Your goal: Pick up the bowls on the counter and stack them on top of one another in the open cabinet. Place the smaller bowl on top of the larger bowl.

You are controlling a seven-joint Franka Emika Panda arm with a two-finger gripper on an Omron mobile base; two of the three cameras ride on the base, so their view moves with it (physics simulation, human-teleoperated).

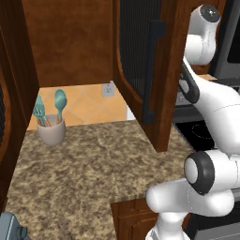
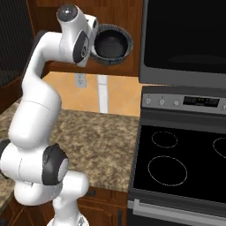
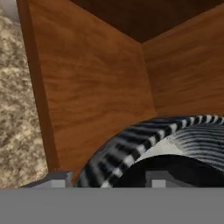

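My gripper (image 2: 98, 44) is raised high and is open around the rim of the dark bowl (image 2: 113, 44), which tilts on its side with its black inside facing the right base camera. In the hand view the bowl's striped rim (image 3: 131, 144) arcs between the fingertips (image 3: 54, 179), one outside it and one inside. Behind it are the inner wood walls of the open cabinet (image 3: 96, 87). The cabinet (image 1: 70, 42) stands open, its door (image 1: 138, 56) with ribbed panel and black bar handle swung out. The pale grey bowl is out of view. The counter (image 1: 93, 164) lies below.
A beige utensil cup (image 1: 51, 129) with teal spoons stands at the counter's back left. The black stove top (image 2: 176, 163) lies to the right, with an oven control panel (image 2: 185, 101) and a dark appliance front above. A grey object (image 1: 11, 227) sits at the lower left.
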